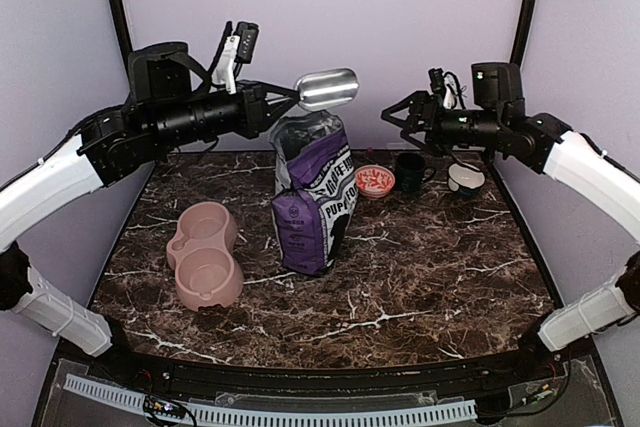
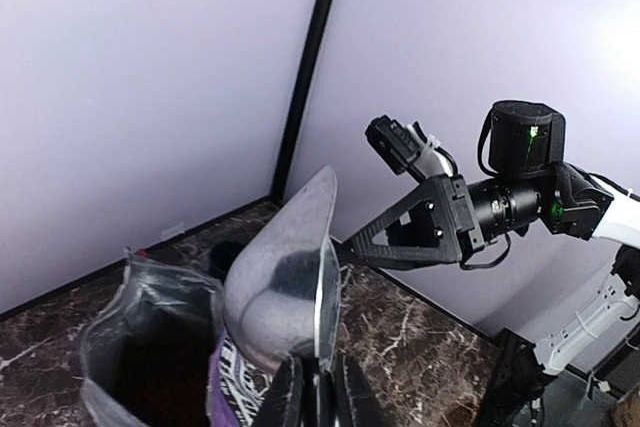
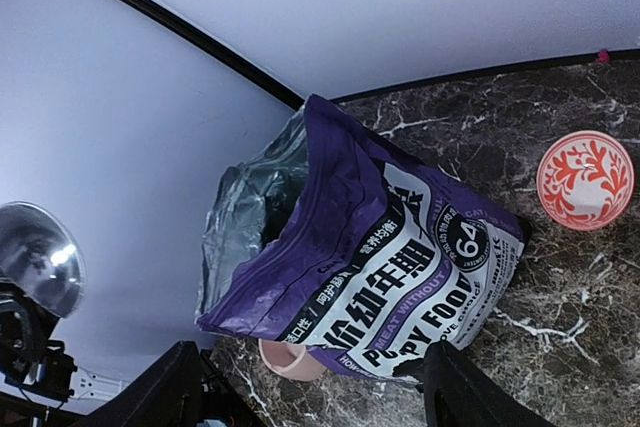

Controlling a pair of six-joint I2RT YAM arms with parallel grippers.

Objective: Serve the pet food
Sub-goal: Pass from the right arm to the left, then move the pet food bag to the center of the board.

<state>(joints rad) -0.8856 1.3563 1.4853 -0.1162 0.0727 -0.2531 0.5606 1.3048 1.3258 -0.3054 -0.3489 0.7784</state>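
Note:
My left gripper (image 1: 277,103) is shut on the handle of a shiny metal scoop (image 1: 327,88), which it holds level just above the open top of the purple-and-white bag (image 1: 312,192). In the left wrist view the scoop (image 2: 285,282) rises from my left gripper (image 2: 315,392) beside the bag's dark mouth (image 2: 150,352). My right gripper (image 1: 392,115) hangs open in the air right of the bag and holds nothing; its fingers (image 3: 160,397) frame the bag (image 3: 380,257). The pet food is hidden. The pink double bowl (image 1: 205,254) stands left of the bag.
Behind the bag to the right stand a red patterned bowl (image 1: 375,180), a dark mug (image 1: 410,169) and a white bowl (image 1: 465,179). Lilac walls close in the back and both sides of the marble table (image 1: 420,277).

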